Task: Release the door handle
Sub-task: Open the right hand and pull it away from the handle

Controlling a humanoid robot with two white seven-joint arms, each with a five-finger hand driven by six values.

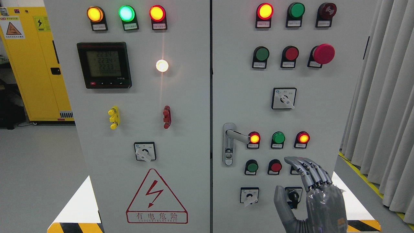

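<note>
A silver door handle (236, 133) sits at the left edge of the right cabinet door (336, 106), its lever pointing right toward a lit red lamp (254, 138). Nothing touches it. My right hand (292, 176), grey and metallic, comes up from the bottom right and hovers in front of the lower switches, well below and to the right of the handle. Its fingers (307, 170) are extended and bent leftward, the thumb (280, 200) apart, and it holds nothing. The left hand is not in view.
The grey cabinet carries indicator lamps, push buttons, a red mushroom button (323, 53), rotary switches (284, 98) and a meter display (104, 64). A yellow cabinet (35, 64) stands at far left, a grey curtain (385, 106) at right, hazard tape on the floor.
</note>
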